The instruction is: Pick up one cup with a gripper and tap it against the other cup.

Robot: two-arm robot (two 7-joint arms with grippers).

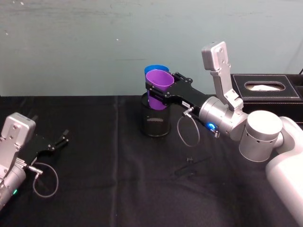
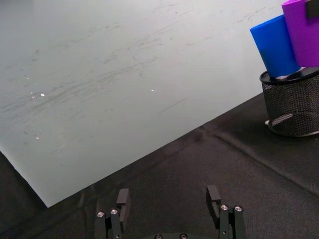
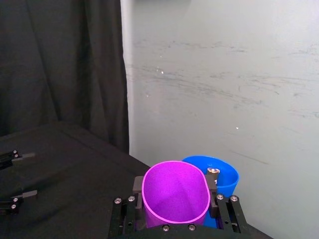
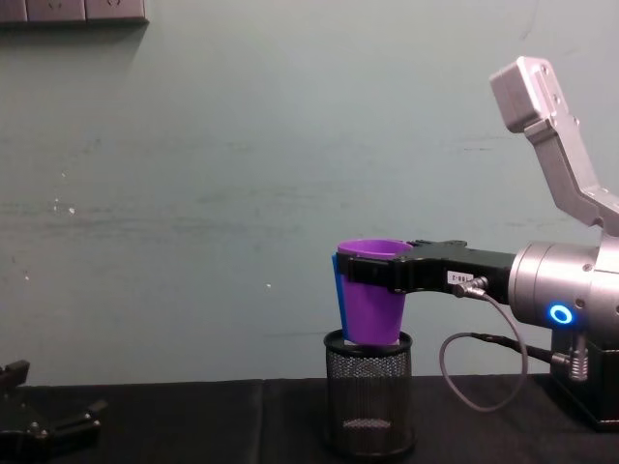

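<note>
My right gripper (image 1: 163, 86) is shut on the purple cup (image 1: 158, 82), one finger on each side just below its rim. It holds the cup upright with its base at the mouth of a black mesh holder (image 1: 155, 124). The blue cup (image 1: 152, 69) stands in that holder right behind the purple one; they are close together, and I cannot tell whether they touch. The chest view has the purple cup (image 4: 372, 300) hiding nearly all of the blue cup (image 4: 334, 280). My left gripper (image 1: 63, 138) rests open and empty near the table's left edge.
A black tissue box (image 1: 267, 87) stands at the back right, behind my right arm. A small dark item (image 1: 191, 168) lies on the black cloth in front of the holder. A pale wall closes off the back of the table.
</note>
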